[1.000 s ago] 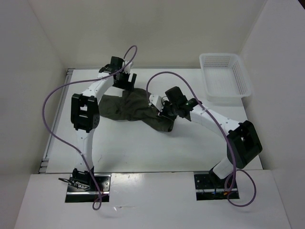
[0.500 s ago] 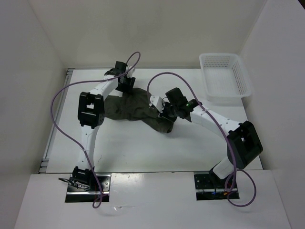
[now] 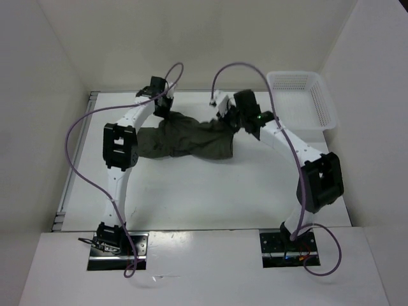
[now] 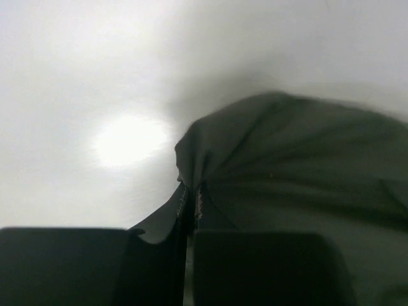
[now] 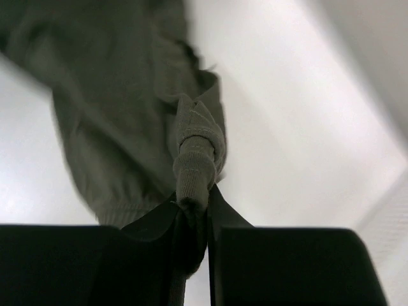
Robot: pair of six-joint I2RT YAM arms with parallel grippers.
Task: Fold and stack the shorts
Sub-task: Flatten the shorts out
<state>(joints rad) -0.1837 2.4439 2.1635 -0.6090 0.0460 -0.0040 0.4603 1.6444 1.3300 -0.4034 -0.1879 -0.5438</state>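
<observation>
We are looking into a robotics lab work cell rather than a home or shop. Plain white panels (image 3: 255, 38) are closing in a bare white table (image 3: 204, 191) at nine, twelve and three o'clock. Two white-and-black arms, the left arm (image 3: 120, 146) and the right arm (image 3: 319, 182), are standing on metal base plates (image 3: 95, 250) at six o'clock, with purple cables (image 3: 76, 172) looping off them. A white mesh basket (image 3: 306, 99) is sitting at two o'clock, and the shorts (image 3: 185, 137) are lying toward twelve.
</observation>
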